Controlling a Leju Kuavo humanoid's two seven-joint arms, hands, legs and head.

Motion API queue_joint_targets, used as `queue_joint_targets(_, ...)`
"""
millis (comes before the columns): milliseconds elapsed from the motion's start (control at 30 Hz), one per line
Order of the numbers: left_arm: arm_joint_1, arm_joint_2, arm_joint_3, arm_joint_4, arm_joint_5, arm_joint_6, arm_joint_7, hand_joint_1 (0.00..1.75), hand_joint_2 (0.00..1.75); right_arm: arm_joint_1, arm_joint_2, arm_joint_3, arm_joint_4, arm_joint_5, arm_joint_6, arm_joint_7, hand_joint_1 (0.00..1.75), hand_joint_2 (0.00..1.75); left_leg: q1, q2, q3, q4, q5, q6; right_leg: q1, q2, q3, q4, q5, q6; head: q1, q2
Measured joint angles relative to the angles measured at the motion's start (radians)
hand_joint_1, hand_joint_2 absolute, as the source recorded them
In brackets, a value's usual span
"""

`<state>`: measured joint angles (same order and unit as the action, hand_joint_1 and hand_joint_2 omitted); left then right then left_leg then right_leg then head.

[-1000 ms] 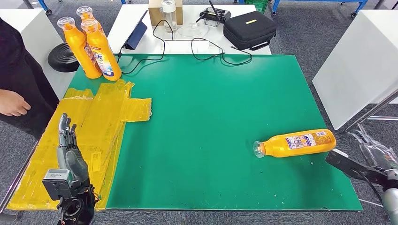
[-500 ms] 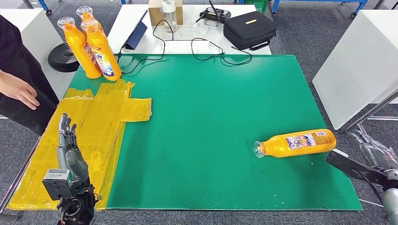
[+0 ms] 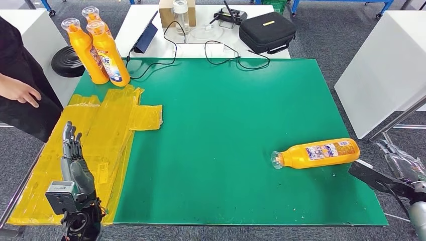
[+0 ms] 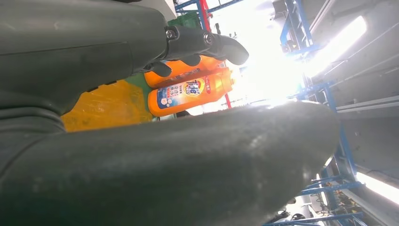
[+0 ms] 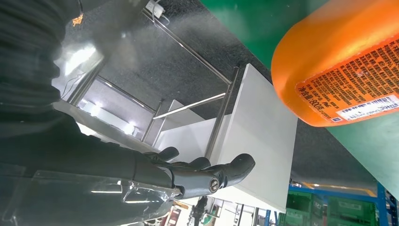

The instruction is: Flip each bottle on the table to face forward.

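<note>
Right now my right hand [image 5: 202,176] sits off the near right corner of the green mat [image 3: 226,140], just past the base of the fallen bottle. From its wrist camera I see the fingers [image 5: 235,167] stretched out and apart with nothing in them, so it is released and free to grasp. My left hand [image 3: 73,150] is raised over the yellow plastic sheet [image 3: 108,130] at the near left, fingers pointing up and spread, likewise empty.

Lying on its side near the right edge of the mat is the orange bottle [image 3: 317,153], its open-looking neck pointing left and its flat base toward my right hand. The printed back label with small text and a barcode shows on top, so I judge it needs rolling about its long axis and probably standing up. Three more orange bottles [image 3: 98,47] stand together at the far left corner, well apart from it; one shows its front label in the left wrist view.

I expect the lying bottle to be rigid moulded plastic, smooth and somewhat slippery, with a rounded body that will roll if nudged. I cannot tell whether it is full, so I plan for weight. I would wrap the hand around the mid-body over the label, not the narrow neck.

A person's hand [image 3: 17,90] hovers at the far left, beside the table.
</note>
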<state>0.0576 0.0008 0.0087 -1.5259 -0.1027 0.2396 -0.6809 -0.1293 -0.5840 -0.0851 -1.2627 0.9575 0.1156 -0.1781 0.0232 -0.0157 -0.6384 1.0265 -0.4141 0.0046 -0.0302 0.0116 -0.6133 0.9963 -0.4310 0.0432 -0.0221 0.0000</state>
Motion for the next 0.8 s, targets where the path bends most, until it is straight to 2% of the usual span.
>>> queue_joint_targets(300, 0.001, 0.000, 0.000, 0.000, 0.003, 0.000, 0.001, 0.00, 0.00, -0.010, 0.004, 0.004, 0.004, 0.014, 0.003, -0.013, 0.00, 1.75, 0.000, 0.000, -0.002, 0.000, 0.000, 0.000, 0.000, 0.000, 0.001, 0.000, 0.000, 0.000, 0.000, 0.000)
queue_joint_targets(400, 0.009, 0.000, 0.000, -0.002, 0.017, 0.000, 0.005, 0.00, 0.00, -0.115, 0.060, 0.057, 0.077, 0.086, -0.016, -0.045, 0.00, 1.75, 0.001, 0.010, 0.000, -0.001, -0.002, -0.002, 0.002, 0.009, 0.000, 0.001, 0.002, -0.002, 0.000, 0.000)
queue_joint_targets(467, 0.012, 0.000, 0.000, -0.006, 0.021, -0.002, 0.005, 0.00, 0.00, -0.216, 0.124, 0.133, 0.186, 0.108, -0.076, -0.034, 0.00, 1.75, 0.001, 0.018, 0.005, -0.001, -0.002, -0.003, 0.002, 0.017, -0.001, 0.001, 0.004, -0.003, 0.000, 0.000)
queue_joint_targets(533, 0.014, -0.002, -0.003, -0.013, 0.023, -0.003, 0.005, 0.00, 0.00, -0.282, 0.169, 0.207, 0.281, 0.095, -0.125, -0.023, 0.00, 1.75, 0.002, 0.015, 0.006, -0.001, 0.001, -0.002, 0.002, 0.015, 0.000, 0.001, 0.004, -0.002, 0.000, 0.000)
queue_joint_targets(633, 0.024, -0.002, -0.004, -0.017, 0.027, -0.003, 0.005, 0.00, 0.00, -0.336, 0.198, 0.275, 0.352, 0.061, -0.138, -0.018, 0.00, 1.75, 0.002, 0.005, 0.003, -0.001, 0.004, -0.003, 0.003, 0.005, 0.000, 0.001, 0.004, -0.002, 0.000, 0.000)
queue_joint_targets(800, 0.029, -0.002, -0.004, -0.017, 0.027, -0.003, 0.005, 0.00, 0.00, -0.378, 0.216, 0.335, 0.405, 0.039, -0.138, -0.013, 0.00, 1.75, 0.002, 0.003, 0.000, -0.001, 0.005, -0.003, 0.002, 0.002, -0.001, 0.002, 0.004, -0.002, 0.000, 0.000)
